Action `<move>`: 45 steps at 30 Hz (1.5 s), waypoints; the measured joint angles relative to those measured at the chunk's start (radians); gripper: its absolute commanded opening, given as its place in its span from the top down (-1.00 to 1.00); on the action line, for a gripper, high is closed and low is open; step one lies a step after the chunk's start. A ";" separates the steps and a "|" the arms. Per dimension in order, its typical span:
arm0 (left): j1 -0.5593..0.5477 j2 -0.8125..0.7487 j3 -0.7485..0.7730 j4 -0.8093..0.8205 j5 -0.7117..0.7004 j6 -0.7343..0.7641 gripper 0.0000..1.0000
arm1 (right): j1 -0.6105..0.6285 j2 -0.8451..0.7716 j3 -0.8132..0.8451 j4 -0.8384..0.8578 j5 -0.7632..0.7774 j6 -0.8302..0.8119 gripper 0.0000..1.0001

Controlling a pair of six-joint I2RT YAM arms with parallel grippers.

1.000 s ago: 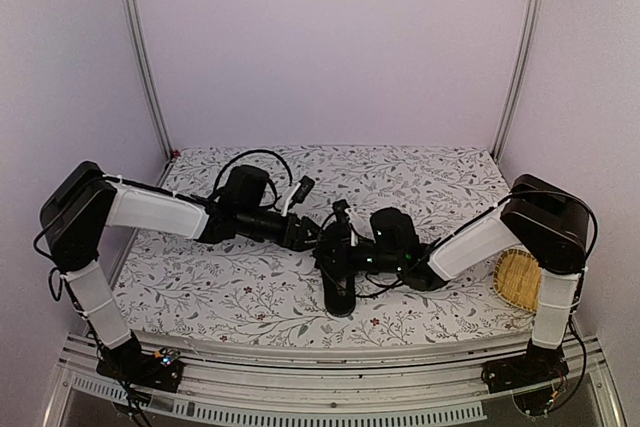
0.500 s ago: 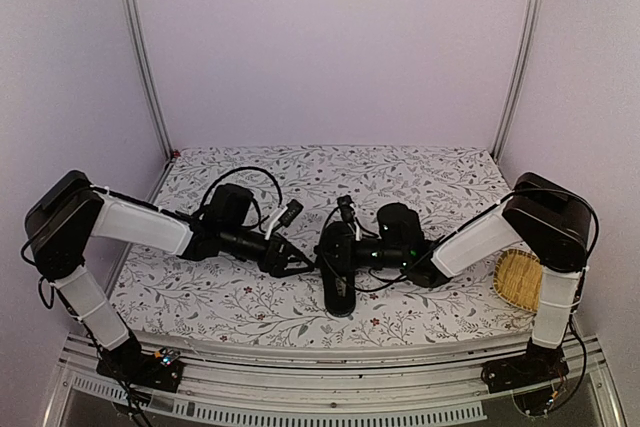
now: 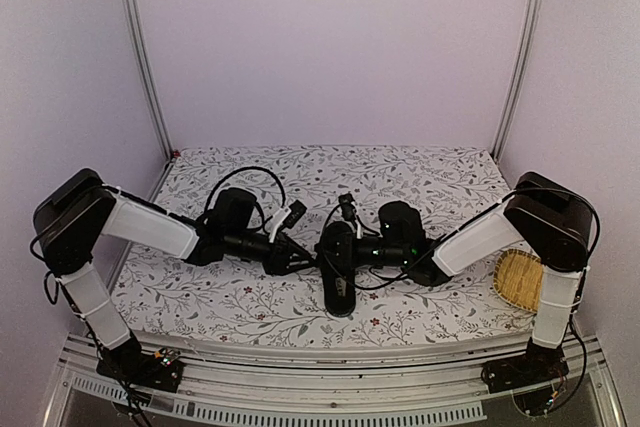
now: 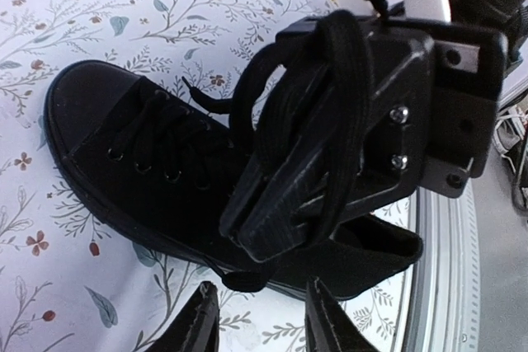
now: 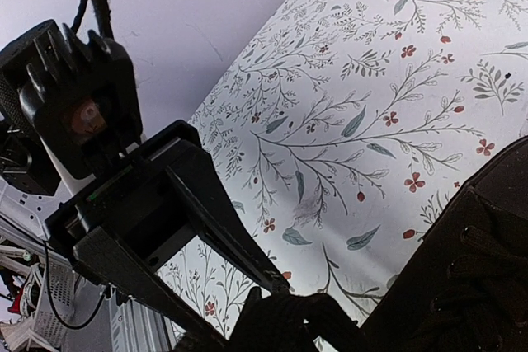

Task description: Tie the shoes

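The black shoe [image 3: 339, 292] lies on the floral cloth, toe away from the arm bases. In the left wrist view the shoe [image 4: 124, 162] fills the left, with its thin laces in the eyelets. My right gripper [image 4: 247, 237] hovers over the shoe's opening, shut, with a black lace [image 4: 346, 121] wound round its fingers and a short lace end [image 4: 242, 279] hanging below the tips. My left gripper [image 4: 264, 323] sits just short of that lace end, its fingers apart with cloth showing between them. From above, the left gripper [image 3: 296, 251] is close to the right gripper [image 3: 335, 245].
A round woven mat [image 3: 518, 279] lies at the table's right edge beside the right arm. Metal rails [image 3: 330, 372] run along the near edge. Cables loop over both wrists. In the right wrist view the left gripper's fingers [image 5: 223, 228] cross the lower left.
My left arm has dropped lower and drawn back slightly left, and its jaws have narrowed. The right gripper has stayed shut over the shoe, shifting only slightly.
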 measured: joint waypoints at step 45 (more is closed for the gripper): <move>-0.037 -0.040 -0.045 -0.011 -0.300 -0.124 1.00 | -0.071 -0.497 -0.123 -0.632 0.086 -0.326 -0.37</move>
